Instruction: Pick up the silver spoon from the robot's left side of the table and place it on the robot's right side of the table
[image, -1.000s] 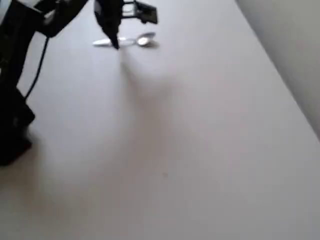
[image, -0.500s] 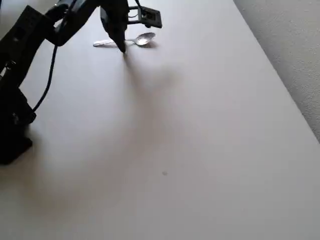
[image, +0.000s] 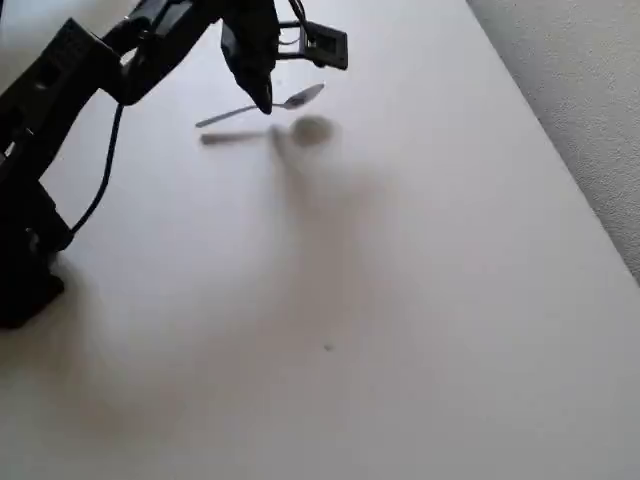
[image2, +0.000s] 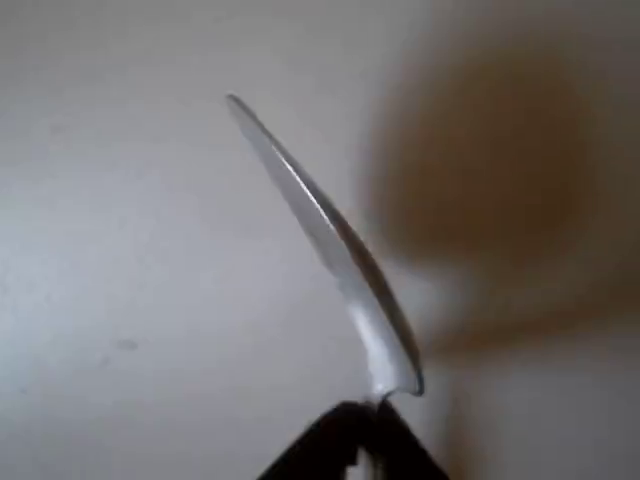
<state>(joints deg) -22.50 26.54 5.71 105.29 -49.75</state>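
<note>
Pale counter (image: 420, 300) lies bare under the arm. Black fingers (image: 262, 100) pinch the spoon (image: 262, 106) near the bowl, lifted clear above its shadow near the far edge. Carrying is in hand; next, I judge, a level swing across.

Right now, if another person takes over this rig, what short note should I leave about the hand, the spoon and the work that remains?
Hand: shut on the spoon, gripping its handle near the bowl, in the overhead view.
Spoon: lifted off the table; its shadow lies apart from it on the surface below. It hangs tilted, bowl end higher. In the wrist view the spoon sticks out from the dark fingertips.
Done: the spoon is grasped and raised near the top edge of the overhead view.
Left: carry it across to the other side of the table, lower it, open the hand. The grip looks narrow, so I would move slowly.
</note>
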